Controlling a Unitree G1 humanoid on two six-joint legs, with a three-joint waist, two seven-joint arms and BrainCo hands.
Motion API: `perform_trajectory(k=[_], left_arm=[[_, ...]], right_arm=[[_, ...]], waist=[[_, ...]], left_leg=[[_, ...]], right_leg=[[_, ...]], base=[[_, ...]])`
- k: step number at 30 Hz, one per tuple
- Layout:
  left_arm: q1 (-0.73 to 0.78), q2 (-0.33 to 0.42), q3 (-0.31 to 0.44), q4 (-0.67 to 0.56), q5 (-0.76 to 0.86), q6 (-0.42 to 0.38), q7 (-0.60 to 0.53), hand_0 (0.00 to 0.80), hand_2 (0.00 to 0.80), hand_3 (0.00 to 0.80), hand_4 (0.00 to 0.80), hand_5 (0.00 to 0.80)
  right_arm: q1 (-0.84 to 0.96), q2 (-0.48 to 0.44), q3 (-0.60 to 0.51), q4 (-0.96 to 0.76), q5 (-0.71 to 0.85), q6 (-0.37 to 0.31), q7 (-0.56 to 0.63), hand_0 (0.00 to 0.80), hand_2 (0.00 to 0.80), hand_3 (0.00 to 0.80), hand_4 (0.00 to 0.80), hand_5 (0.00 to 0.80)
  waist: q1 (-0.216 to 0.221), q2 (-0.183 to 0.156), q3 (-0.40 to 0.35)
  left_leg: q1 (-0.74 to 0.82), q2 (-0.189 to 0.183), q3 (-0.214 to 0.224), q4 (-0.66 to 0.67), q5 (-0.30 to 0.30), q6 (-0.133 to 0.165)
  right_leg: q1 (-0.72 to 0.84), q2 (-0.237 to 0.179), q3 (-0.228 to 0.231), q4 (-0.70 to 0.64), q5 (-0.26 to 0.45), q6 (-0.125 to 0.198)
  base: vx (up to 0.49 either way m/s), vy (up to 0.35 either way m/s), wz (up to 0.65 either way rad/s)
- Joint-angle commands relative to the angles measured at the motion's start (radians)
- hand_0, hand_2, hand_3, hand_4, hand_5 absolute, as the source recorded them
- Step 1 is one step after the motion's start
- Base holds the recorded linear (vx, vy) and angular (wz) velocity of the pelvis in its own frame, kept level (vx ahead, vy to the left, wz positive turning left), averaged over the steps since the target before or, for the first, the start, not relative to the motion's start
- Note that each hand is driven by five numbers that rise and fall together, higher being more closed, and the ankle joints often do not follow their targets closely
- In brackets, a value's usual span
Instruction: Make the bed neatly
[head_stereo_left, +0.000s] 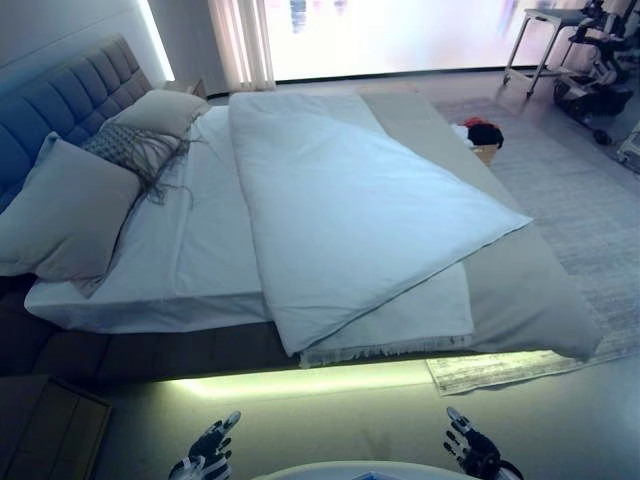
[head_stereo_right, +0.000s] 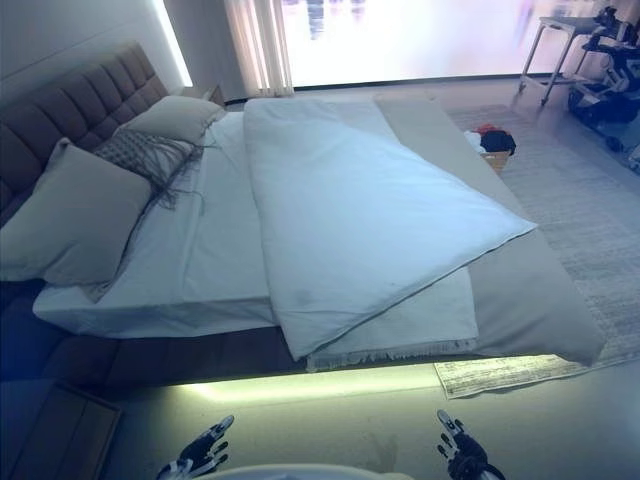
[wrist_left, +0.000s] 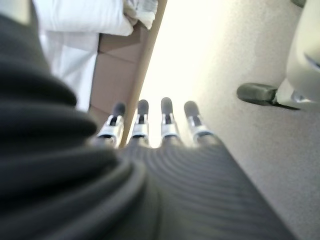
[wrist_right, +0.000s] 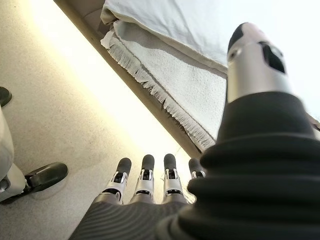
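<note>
**Both hands empty, duvet crooked on the bed**

Left hand (head_stereo_left: 208, 452) and right hand (head_stereo_left: 472, 450) hang at the bottom edge of the head view, fingers straight and relaxed, holding nothing, touching nothing; both are short of the bed's near side. Wrist views confirm: fingers in a row over bare floor.

Largest first: bed (head_stereo_left: 215, 345) fills centre frame, headboard (head_stereo_left: 70, 95) upper left. White duvet (head_stereo_left: 350, 210) lies skewed across it, one corner pointing to the right-centre, near corner hanging over the front edge. Under it a fringed blanket (head_stereo_left: 420, 325) shows lower centre, then a grey cover (head_stereo_left: 535, 290) at right. Pillows (head_stereo_left: 65, 210) are stacked at left. Small basket w/ clothes (head_stereo_left: 484, 135) sits upper right, beside the bed.

Step in hand, prob.: reach in and grab the duvet's near corner. To do it well: pinch both layers at the corner, not mid-edge, lift before pulling so the fringe underneath doesn't drag, then square the edge parallel w/ the bed side.
</note>
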Motion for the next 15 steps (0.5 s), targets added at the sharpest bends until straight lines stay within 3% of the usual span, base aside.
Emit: perform_trajectory(k=[1,5,15], left_arm=[[-0.071,-0.005,0.023,0.060,0.015,0.001,0.017,0.000,0.000,0.000,0.000,0.000],[-0.068,-0.023,0.028,0.067,-0.030,0.001,-0.029,0.000,0.000,0.000,0.000,0.000],[-0.066,-0.044,0.017,0.071,-0.030,0.001,-0.011,0.000,0.000,0.000,0.000,0.000]], right_arm=[[-0.089,0.041,-0.052,0.073,0.035,-0.030,-0.002,0.000,0.000,0.000,0.000,0.000],[-0.084,0.058,-0.045,0.078,0.033,-0.020,-0.005,0.000,0.000,0.000,0.000,0.000],[-0.082,0.094,0.005,0.085,0.012,-0.012,0.021,0.000,0.000,0.000,0.000,0.000]], waist=[[0.032,-0.042,0.001],[0.034,-0.042,0.002],[0.029,-0.039,0.010]], left_leg=[[0.023,-0.081,0.013,0.005,-0.061,0.067],[0.020,-0.081,0.014,0.005,-0.060,0.068],[0.016,-0.081,0.013,0.005,-0.056,0.069]], right_leg=[[-0.014,-0.010,0.005,0.007,0.031,0.024],[-0.016,-0.011,0.002,0.008,0.033,0.024],[-0.020,-0.012,0.008,0.007,0.037,0.023]], base=[[0.000,0.000,0.00],[0.000,0.000,0.00],[0.000,0.000,0.00]])
